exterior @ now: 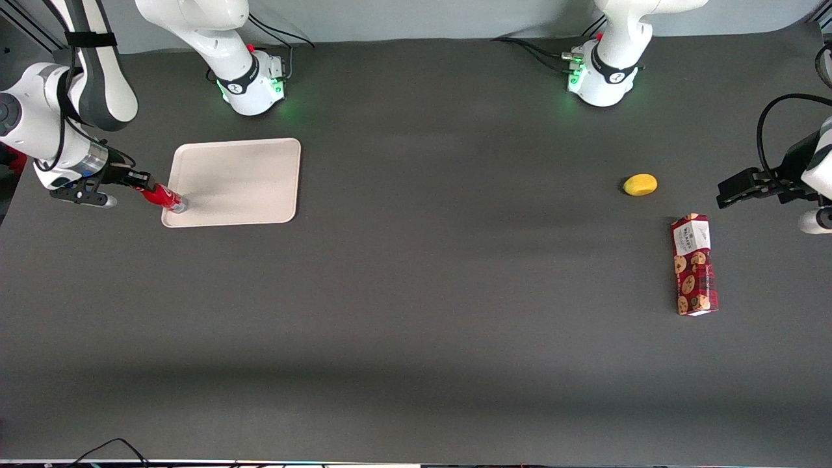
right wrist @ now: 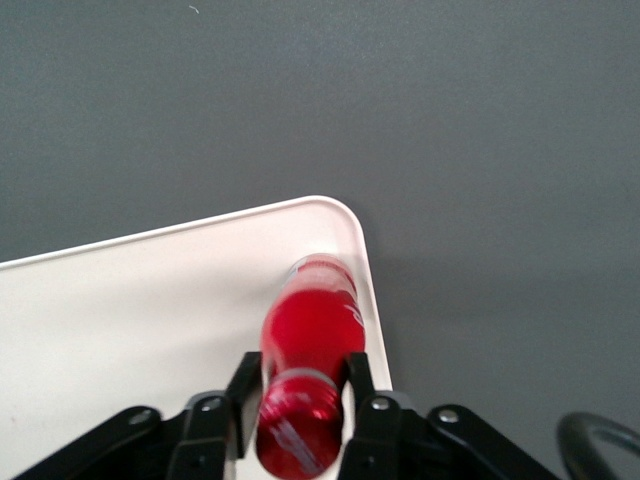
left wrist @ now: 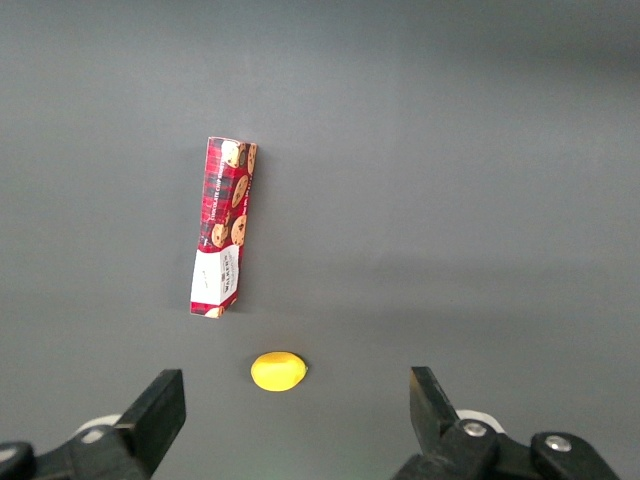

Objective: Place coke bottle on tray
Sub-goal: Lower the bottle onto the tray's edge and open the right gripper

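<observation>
Gripper [exterior: 133,180] clamped around the neck end of the coke bottle [exterior: 164,197], base resting on the tray's [exterior: 247,175] near corner at the working arm's end of the table [exterior: 416,325]. Seen from the wrist: fingers [right wrist: 245,385] pinching the bottle [right wrist: 310,340] above the tray rim [right wrist: 340,212], just inside the corner. Held low and upright, apparently for setting down. Release seemingly next. Cookie box [exterior: 694,264] and yellow fruit [exterior: 640,184] lying close together, toward the parked arm's end.

A dark grey matte table [exterior: 416,325] spreads under a pale grey wall [exterior: 422,16]
</observation>
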`<action>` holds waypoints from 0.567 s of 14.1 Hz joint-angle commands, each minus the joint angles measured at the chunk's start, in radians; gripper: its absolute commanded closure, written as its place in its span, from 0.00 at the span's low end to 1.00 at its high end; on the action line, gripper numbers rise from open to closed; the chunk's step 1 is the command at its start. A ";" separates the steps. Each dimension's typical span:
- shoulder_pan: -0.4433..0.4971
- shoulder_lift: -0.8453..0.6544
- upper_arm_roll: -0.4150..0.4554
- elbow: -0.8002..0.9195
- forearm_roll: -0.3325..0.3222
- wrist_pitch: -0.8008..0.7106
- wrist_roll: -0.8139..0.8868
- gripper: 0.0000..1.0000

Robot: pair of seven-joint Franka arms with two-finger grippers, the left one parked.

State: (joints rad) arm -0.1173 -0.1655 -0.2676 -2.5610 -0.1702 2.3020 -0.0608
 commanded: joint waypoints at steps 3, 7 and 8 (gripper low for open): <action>0.011 0.024 0.010 0.178 -0.026 -0.184 0.033 0.00; 0.016 0.050 0.106 0.503 -0.020 -0.519 0.024 0.00; 0.016 0.054 0.137 0.571 -0.020 -0.557 0.033 0.00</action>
State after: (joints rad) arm -0.1094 -0.1575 -0.1875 -2.1531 -0.1724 1.8573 -0.0580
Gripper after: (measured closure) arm 0.000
